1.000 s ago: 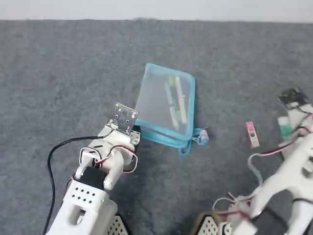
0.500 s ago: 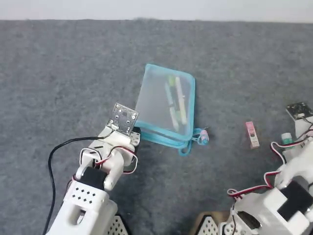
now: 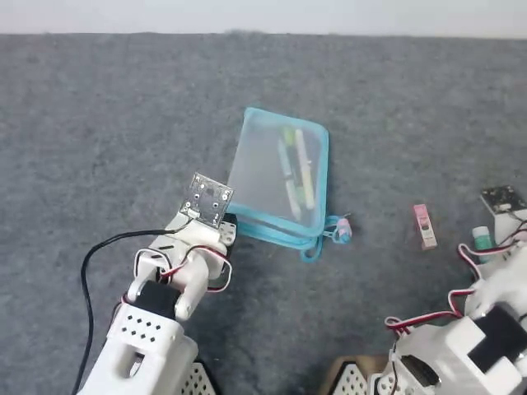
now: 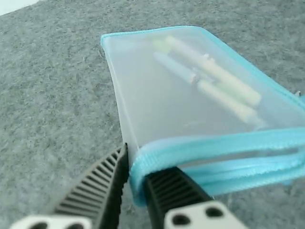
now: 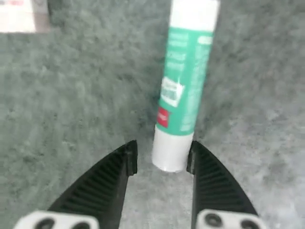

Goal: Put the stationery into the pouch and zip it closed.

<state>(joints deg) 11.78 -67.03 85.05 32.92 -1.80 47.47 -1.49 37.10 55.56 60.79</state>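
Observation:
A translucent pouch (image 3: 276, 173) with a light blue zip edge lies mid-table, with several pens (image 3: 295, 169) inside. My left gripper (image 4: 136, 160) is shut on the pouch's (image 4: 190, 100) blue zip edge at its near corner; in the high view the left gripper (image 3: 228, 228) sits at the pouch's lower left corner. The zip pull charm (image 3: 339, 231) lies at the pouch's lower right corner. A green and white glue stick (image 5: 186, 86) lies on the grey mat. My right gripper (image 5: 162, 149) is open, one fingertip on each side of the stick's white end. The glue stick (image 3: 481, 239) sits far right.
A small pink and white item (image 3: 424, 225) lies between the pouch and the glue stick, and its edge is in the right wrist view (image 5: 16, 12). The grey mat (image 3: 123, 123) covers the table. A black cable (image 3: 90, 271) loops beside the left arm.
The right arm has folded back toward the near edge and come down over the glue stick. The left arm and the pouch have not moved.

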